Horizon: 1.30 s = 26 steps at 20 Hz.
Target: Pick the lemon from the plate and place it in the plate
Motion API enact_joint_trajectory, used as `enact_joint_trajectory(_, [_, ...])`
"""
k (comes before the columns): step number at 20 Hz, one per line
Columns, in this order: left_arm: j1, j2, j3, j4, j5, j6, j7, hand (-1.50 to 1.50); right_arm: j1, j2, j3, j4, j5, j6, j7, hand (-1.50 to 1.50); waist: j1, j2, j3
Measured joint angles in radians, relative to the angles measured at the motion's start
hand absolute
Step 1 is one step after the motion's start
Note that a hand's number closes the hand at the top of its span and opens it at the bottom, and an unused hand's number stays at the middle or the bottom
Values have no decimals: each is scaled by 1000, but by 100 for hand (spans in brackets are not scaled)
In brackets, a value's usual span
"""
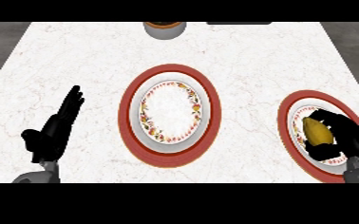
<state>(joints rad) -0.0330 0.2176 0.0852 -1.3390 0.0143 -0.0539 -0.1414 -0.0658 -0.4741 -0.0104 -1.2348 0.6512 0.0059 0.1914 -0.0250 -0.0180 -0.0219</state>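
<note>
Gripped lemon with right hand, fingers curled round it, over plate at 4 o'clock. Rested left hand at 8 o'clock, fingers straight, holding nothing.

White marbled counter, grey round container at far edge, dark flat item nearby

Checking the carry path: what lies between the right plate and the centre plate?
In the head view, only bare counter separates the right plate from the centre plate.
</note>
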Motion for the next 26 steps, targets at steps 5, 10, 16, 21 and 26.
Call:
enact_joint_trajectory(5, [29, 13, 24, -9, 9, 7, 11, 0, 203, 113, 55, -212, 108, -189, 108, 150, -41, -15, -4])
enact_joint_trajectory(10, [37, 20, 32, -15, 13, 4, 9, 0, 433, 204, 186, -488, 268, -310, 202, 150, -49, -8, 7])
enact_joint_trajectory(16, [30, 14, 22, -26, 8, 3, 12, 0, 695, 252, 370, -860, 512, -347, 316, 150, -34, 3, 14])
enact_joint_trajectory(21, [33, 10, 16, -40, 8, -3, 16, 0, 836, 284, 529, -1112, 761, -361, 373, 150, -17, 7, 17])
enact_joint_trajectory(26, [5, 9, 14, -9, 4, -13, -2, 0, 873, 347, 714, -1235, 974, -333, 414, 150, -3, 11, 18])
